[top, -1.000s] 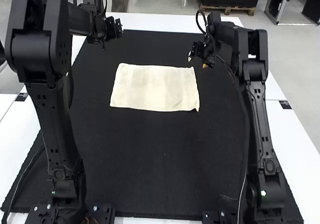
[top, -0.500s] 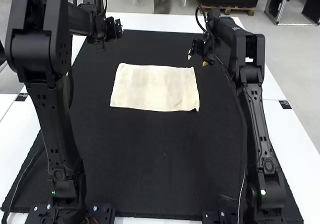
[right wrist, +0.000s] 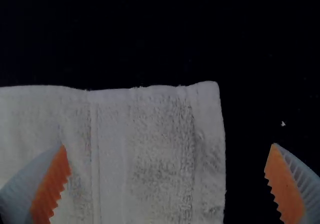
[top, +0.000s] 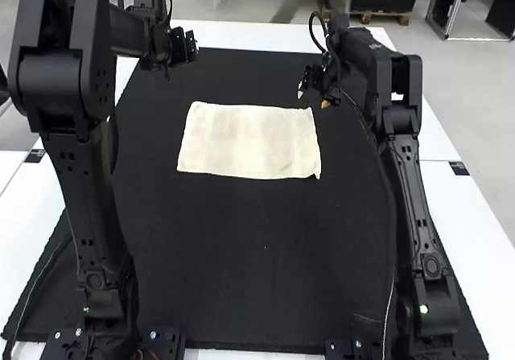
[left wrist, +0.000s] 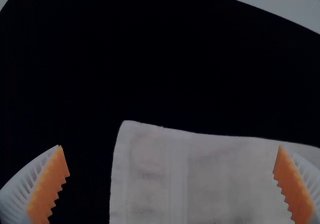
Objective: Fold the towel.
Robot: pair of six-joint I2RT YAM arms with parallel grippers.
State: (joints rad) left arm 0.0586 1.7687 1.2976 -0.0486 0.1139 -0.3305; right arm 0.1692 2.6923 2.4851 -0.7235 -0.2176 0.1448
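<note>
On a black mat (top: 241, 255) atop a white table (top: 479, 231), a cream terry towel (top: 249, 141) lay flat in a rough rectangle, set toward the mat's far end w/ faint bands across it. The L gripper (top: 183, 47) hung past the towel's far L corner, fingers apart, gripping nothing; its wrist cam. caught one orange pad (left wrist: 47, 186) over the mat & the other over the cloth. Opposite, the R gripper (top: 313, 99) hung nr. the far R corner, likewise released, its fingers spread either side of the towel's R edge, per its own wrist cam. A tiny white speck (right wrist: 283, 124) dotted the mat beside that edge.
</note>
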